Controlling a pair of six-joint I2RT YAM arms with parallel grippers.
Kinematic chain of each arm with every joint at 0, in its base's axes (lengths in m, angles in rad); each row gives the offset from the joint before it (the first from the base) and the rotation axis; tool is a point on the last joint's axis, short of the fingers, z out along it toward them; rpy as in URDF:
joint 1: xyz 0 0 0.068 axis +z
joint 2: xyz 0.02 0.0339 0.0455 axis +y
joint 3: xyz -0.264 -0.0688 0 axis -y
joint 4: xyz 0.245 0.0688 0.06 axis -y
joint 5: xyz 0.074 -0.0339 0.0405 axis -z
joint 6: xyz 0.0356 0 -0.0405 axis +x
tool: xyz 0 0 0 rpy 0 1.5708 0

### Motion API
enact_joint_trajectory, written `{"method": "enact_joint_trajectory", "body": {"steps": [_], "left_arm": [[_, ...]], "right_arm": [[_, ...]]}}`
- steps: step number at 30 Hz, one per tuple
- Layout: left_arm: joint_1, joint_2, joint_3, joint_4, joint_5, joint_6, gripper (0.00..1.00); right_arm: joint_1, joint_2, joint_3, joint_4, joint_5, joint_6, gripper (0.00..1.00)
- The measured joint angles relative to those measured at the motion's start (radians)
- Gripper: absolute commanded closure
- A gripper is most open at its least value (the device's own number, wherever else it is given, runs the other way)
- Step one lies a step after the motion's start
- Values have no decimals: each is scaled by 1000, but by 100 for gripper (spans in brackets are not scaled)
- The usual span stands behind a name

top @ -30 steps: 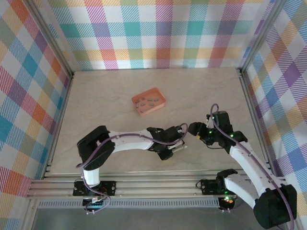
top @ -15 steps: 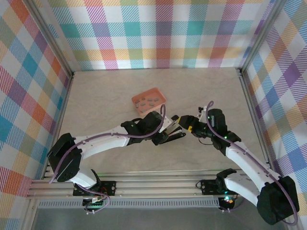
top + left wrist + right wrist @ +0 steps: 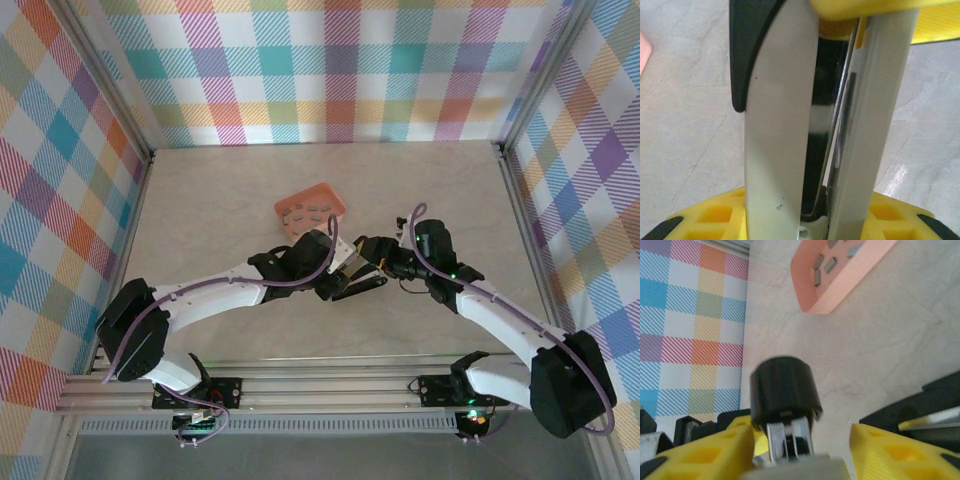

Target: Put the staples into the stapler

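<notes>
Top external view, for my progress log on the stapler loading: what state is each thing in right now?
stapler: opened up, silver and black parts spread apart, held at mid-table.
staples: loose in the tray, none picked up.
tray: flat on the table, open side up.
left gripper: shut on the stapler.
right gripper: fingers apart, either side of the stapler's black end.
</notes>
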Motion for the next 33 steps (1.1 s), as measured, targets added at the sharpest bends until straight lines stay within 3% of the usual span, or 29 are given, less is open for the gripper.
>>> {"method": "enact_joint_trajectory", "body": {"steps": [4, 8, 14, 17, 23, 33], "left_arm": [[0, -14, -13, 35, 10, 0, 68], [2, -21, -22, 46, 16, -6, 66], [45, -31, -34, 75, 68, -23, 30], [102, -60, -45, 90, 180, -32, 25], [198, -125, -48, 88, 366, 19, 27], [220, -207, 12, -73, 637, 385, 33]], "right_arm": [[8, 18, 18, 27, 0, 2, 52], [11, 40, 23, 47, -5, -6, 72], [13, 19, 21, 57, 0, -119, 90], [13, -24, 21, 51, -1, -259, 95], [8, -62, 76, -56, -103, -656, 100], [8, -61, 146, -347, -338, -1267, 100]]}}
